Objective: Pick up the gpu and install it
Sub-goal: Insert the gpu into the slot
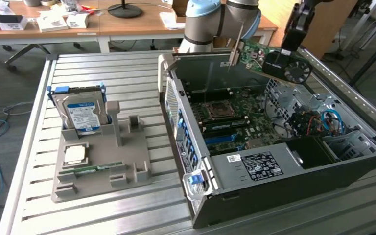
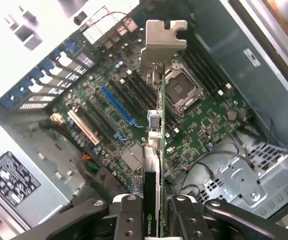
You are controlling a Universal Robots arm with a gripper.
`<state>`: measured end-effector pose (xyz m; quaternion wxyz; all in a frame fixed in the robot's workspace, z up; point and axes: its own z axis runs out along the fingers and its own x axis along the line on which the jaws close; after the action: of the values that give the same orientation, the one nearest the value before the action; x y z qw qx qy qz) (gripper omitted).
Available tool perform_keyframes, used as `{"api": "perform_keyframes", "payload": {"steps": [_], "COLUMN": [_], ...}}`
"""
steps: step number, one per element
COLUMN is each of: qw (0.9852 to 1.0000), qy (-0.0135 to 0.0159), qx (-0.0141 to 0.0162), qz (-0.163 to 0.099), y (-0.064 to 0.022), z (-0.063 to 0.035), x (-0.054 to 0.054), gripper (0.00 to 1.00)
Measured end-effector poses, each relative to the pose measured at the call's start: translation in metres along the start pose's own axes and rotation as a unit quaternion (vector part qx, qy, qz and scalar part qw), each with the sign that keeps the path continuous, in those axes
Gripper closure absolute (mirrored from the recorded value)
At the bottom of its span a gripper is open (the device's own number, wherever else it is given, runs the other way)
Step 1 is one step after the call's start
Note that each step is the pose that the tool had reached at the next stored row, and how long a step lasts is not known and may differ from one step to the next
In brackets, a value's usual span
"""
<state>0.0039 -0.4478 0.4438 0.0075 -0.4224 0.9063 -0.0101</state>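
Wrist view first: the gripper (image 2: 154, 207) is seen clamped on the gpu (image 2: 153, 170), one finger pressed on each side of the card. The card is viewed edge-on, with its metal bracket (image 2: 164, 42) at the end away from the fingers. Beneath it the motherboard (image 2: 133, 120) is spread out. A long blue slot (image 2: 117, 106) sits off to one side of the card's line and the CPU socket (image 2: 184, 90) off to the other.

From the exterior view, the card is held up in the air, tilted, over the far end of the open computer case (image 1: 260, 166), with its fan (image 1: 297, 72) facing the camera. It seems to be clear of the board, though depth is hard to judge there.

Well apart, toward the exterior view's left, a grey holder (image 1: 132, 171) is set on the slatted table (image 1: 109, 68). A hard drive (image 1: 82, 115) is stood upright in it and a memory stick (image 1: 96, 169) is laid flat near its front.
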Motion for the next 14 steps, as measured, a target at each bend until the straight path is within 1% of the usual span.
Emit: {"api": "perform_keyframes", "payload": {"steps": [2, 4, 7, 9, 11, 14], "qw": [0.9998, 0.9994, 0.9980, 0.9967, 0.9951, 0.9919], "qy": [0.0000, 0.0000, -0.0001, -0.0002, -0.0003, -0.0006], "qx": [0.0003, 0.0005, 0.0009, 0.0011, 0.0013, 0.0015], "qz": [-0.018, -0.036, -0.063, -0.081, -0.099, -0.127], "y": [0.0000, 0.0000, 0.0000, 0.0000, 0.0000, 0.0000], "z": [0.0001, 0.0002, 0.0004, 0.0006, 0.0007, 0.0009], "x": [0.0000, 0.0000, 0.0000, 0.0000, 0.0000, 0.0000], "gripper": [0.74, 0.74, 0.74, 0.74, 0.74, 0.74]}}
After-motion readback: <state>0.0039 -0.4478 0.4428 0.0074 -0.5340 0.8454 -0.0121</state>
